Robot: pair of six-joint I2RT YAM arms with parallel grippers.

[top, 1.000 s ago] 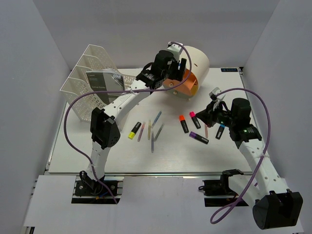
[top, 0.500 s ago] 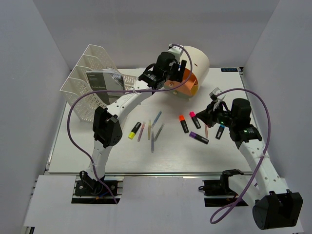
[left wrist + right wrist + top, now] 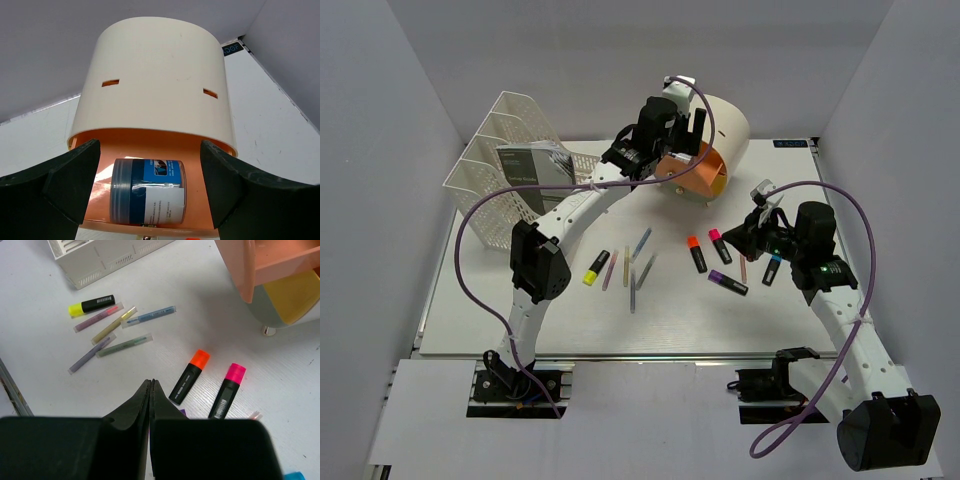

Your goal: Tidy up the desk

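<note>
On the white desk (image 3: pixel 520 320), a cream cylindrical drawer unit (image 3: pixel 725 120) (image 3: pixel 155 75) stands at the back with its orange drawer (image 3: pixel 703 172) (image 3: pixel 150 145) pulled out. A dark jar with a blue and white label (image 3: pixel 148 190) lies on its side in that drawer. My left gripper (image 3: pixel 678 125) (image 3: pixel 150 172) hangs over the drawer, open, its fingers wide on either side of the jar and not touching it. My right gripper (image 3: pixel 748 236) (image 3: pixel 151 382) is shut and empty, hovering over the desk near the orange highlighter (image 3: pixel 696 253) (image 3: pixel 190 376) and the pink highlighter (image 3: pixel 719 245) (image 3: pixel 228 390).
A purple highlighter (image 3: pixel 727 282) and a blue one (image 3: pixel 772 270) lie by the right gripper. A yellow highlighter (image 3: pixel 596 267) (image 3: pixel 92 305) and several thin pens (image 3: pixel 632 270) (image 3: pixel 125 325) lie mid-desk. The white mesh file rack (image 3: pixel 510 160) (image 3: pixel 85 260) holds a booklet at back left.
My left gripper has opened wider and risen slightly over the drawer unit. The right arm has not moved.
</note>
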